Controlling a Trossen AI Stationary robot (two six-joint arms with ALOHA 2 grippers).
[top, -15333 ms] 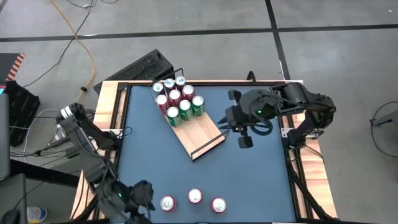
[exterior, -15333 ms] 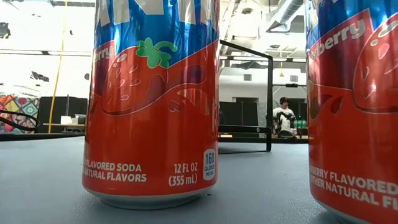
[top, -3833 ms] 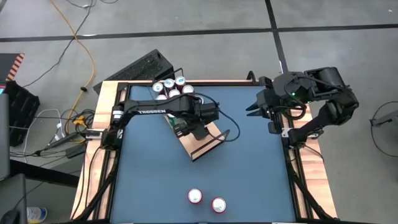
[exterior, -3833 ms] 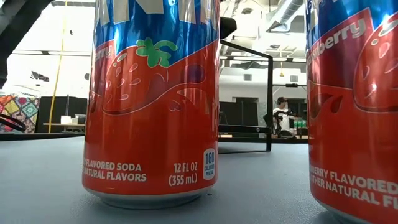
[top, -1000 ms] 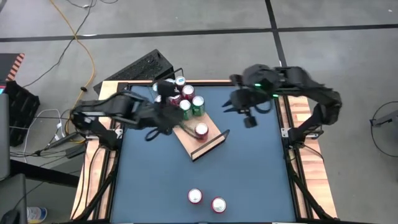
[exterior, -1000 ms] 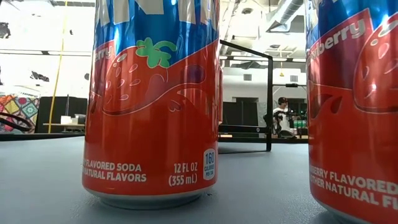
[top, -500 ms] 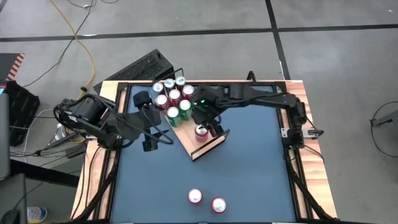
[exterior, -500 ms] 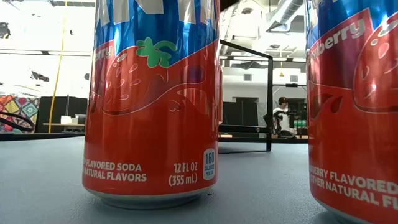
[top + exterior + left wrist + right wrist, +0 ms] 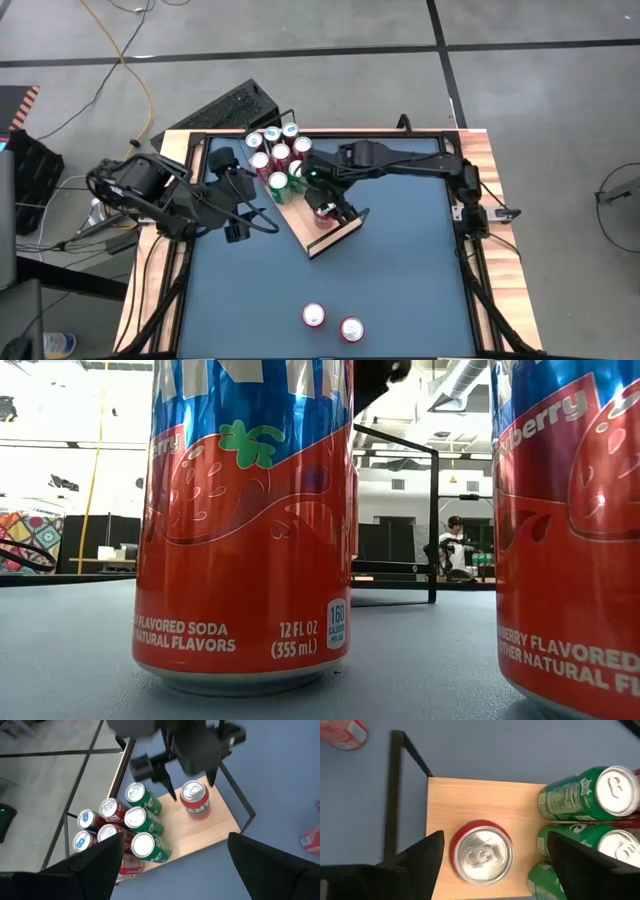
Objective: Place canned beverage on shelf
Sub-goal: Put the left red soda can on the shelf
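Shelf (image 9: 318, 220) lies angled on the dark surface (image 9: 400, 290), a red can (image 9: 195, 800) standing alone on its bare wood beside the clustered cans (image 9: 135, 827). Right claw (image 9: 189, 782) hangs over it, fingers apart. Left claw (image 9: 232, 196) waits nearby, spread. Two cans (image 9: 332, 322) stand near the front edge.

Shelf (image 9: 322, 221): light wood, black rails.
Cans (image 9: 280, 152): red and green, silver tops.
Counter (image 9: 400, 270): dark blue, light-wood edging.
Near can (image 9: 245, 520): red, blue band, strawberry picture.

Right tool (image 9: 328, 207) hangs spread wide; left tool (image 9: 232, 192) apparently spread too.
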